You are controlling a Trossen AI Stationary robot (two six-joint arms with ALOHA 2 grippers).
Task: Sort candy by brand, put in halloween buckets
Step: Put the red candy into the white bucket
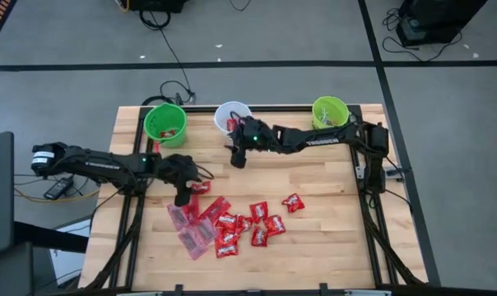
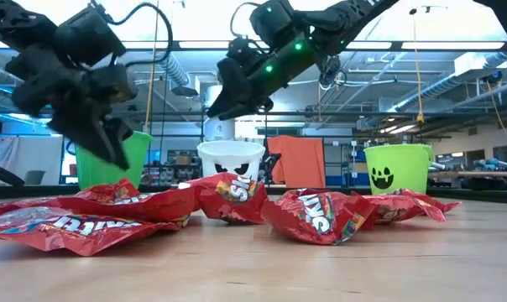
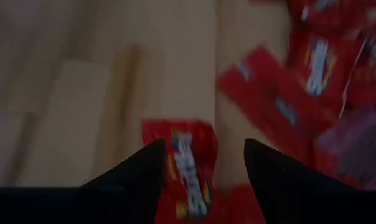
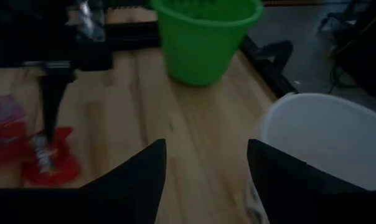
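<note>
the candy [image 1: 232, 226] lies heaped near the surface's front edge. left claw [image 1: 181, 197] hangs wide over a red packet [image 3: 188, 171]; right claw [image 1: 239, 160] gapes empty beside the white bucket [image 1: 231, 115]. packets look light, crinkly, slippery: pinch across a flat middle.

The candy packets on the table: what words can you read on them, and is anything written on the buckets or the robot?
"Ski..." shows in part on a red packet by the white bucket; the rest is folded away.
White letters on the other red packets are cut off or too crumpled to read.
The packet in the left wrist view is too blurred.
The green bucket carries a dark face, no words.
White lettering on the right arm is too small.
</note>
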